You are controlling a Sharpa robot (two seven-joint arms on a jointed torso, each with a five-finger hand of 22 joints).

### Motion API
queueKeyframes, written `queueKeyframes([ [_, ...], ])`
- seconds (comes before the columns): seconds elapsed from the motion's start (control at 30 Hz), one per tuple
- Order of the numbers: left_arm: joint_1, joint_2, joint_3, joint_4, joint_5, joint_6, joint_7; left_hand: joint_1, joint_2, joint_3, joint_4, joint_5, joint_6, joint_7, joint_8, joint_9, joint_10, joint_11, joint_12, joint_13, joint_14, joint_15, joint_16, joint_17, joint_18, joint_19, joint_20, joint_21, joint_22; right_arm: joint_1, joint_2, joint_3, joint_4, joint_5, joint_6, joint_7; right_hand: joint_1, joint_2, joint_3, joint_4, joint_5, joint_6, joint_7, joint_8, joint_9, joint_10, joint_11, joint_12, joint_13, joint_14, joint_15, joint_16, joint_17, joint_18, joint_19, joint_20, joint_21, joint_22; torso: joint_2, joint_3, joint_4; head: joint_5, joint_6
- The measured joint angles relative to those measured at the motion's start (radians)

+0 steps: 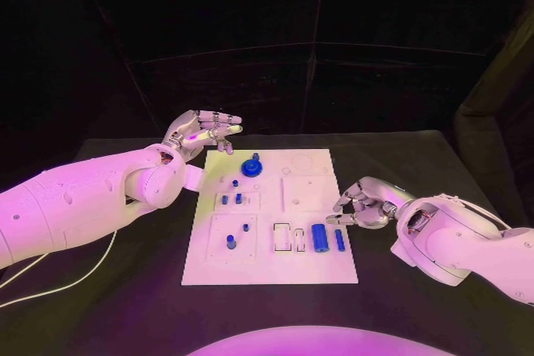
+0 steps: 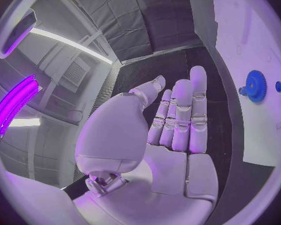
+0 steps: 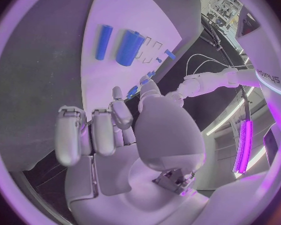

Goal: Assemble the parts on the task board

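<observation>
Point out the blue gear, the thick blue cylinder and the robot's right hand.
blue gear (image 1: 252, 167), head view, on its toothed disc.
thick blue cylinder (image 1: 319, 238), head view, mid-length on its side.
right hand (image 1: 363, 205), head view, on the knuckles.

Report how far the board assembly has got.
Not done yet: a gear sits on the board near its far edge, and small pegs stand at its left side. In hand: nothing. The left hand hovers open off the far left corner; the right hand, fingers curled, is at the right edge. Left: two cylinders lie loose beside empty slots.
</observation>
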Motion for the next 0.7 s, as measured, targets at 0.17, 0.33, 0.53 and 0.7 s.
queueKeyframes([
  [0.17,-0.001,-0.002,-0.002,0.002,0.000,0.000,0.000,-0.002,0.002,-0.002,0.002,0.000,0.000,0.000,0.000,0.000,0.000,0.000,0.000,0.000,0.000,0.000,0.000,0.000,0.000,0.000,0.000,0.000,0.000,-0.015,0.028,0.000,-0.008,-0.034,0.023,-0.069,-0.005,-0.001,-0.016,0.016,-0.023,0.000,0.000,0.009,0.005,0.000,0.000,0.012,0.024,0.000,0.000,0.002,0.013,0.000,0.000,0.000,0.000,0.000,0.000,-0.0012,0.0009,-0.003,-0.002],
  [0.33,-0.001,-0.005,-0.003,0.004,0.000,0.000,0.000,-0.006,0.006,-0.005,0.005,0.000,0.000,0.000,0.004,0.000,-0.004,-0.004,0.006,0.000,0.000,0.000,0.004,0.001,0.000,0.000,0.000,0.000,-0.001,-0.029,0.063,0.000,-0.019,-0.056,0.047,-0.108,-0.005,-0.001,-0.026,0.026,-0.029,0.000,0.000,0.017,0.011,0.015,0.000,0.039,0.062,0.000,0.000,0.010,0.026,0.000,0.000,0.000,0.006,0.000,0.000,-0.0019,0.0014,-0.003,-0.004],
  [0.53,-0.002,-0.005,-0.003,0.005,0.000,0.001,-0.001,-0.006,0.006,-0.005,0.005,0.000,0.000,0.000,0.004,0.000,-0.004,-0.004,0.006,0.000,0.000,0.000,0.004,0.001,0.000,0.000,0.000,0.000,-0.001,-0.041,0.087,-0.001,-0.027,-0.072,0.069,-0.126,-0.005,-0.001,-0.033,0.033,-0.029,0.000,0.000,0.020,0.015,0.028,-0.001,0.058,0.092,0.000,0.000,0.015,0.041,-0.016,0.000,0.000,0.007,0.000,0.001,-0.0022,0.0002,0.001,-0.005],
  [0.7,-0.002,-0.005,-0.003,0.006,0.000,0.001,-0.001,-0.006,0.006,-0.005,0.005,0.000,0.000,0.000,0.004,0.000,-0.004,-0.004,0.006,0.000,0.000,0.000,0.004,0.001,0.000,0.000,0.000,0.000,-0.001,-0.044,0.099,-0.001,-0.034,-0.084,0.087,-0.136,-0.005,-0.001,-0.041,0.047,-0.023,0.001,0.000,0.034,0.024,0.034,-0.005,0.072,0.114,0.004,-0.004,0.020,0.049,-0.016,0.000,0.000,0.007,0.000,0.001,-0.0021,-0.0001,0.002,-0.008],
])
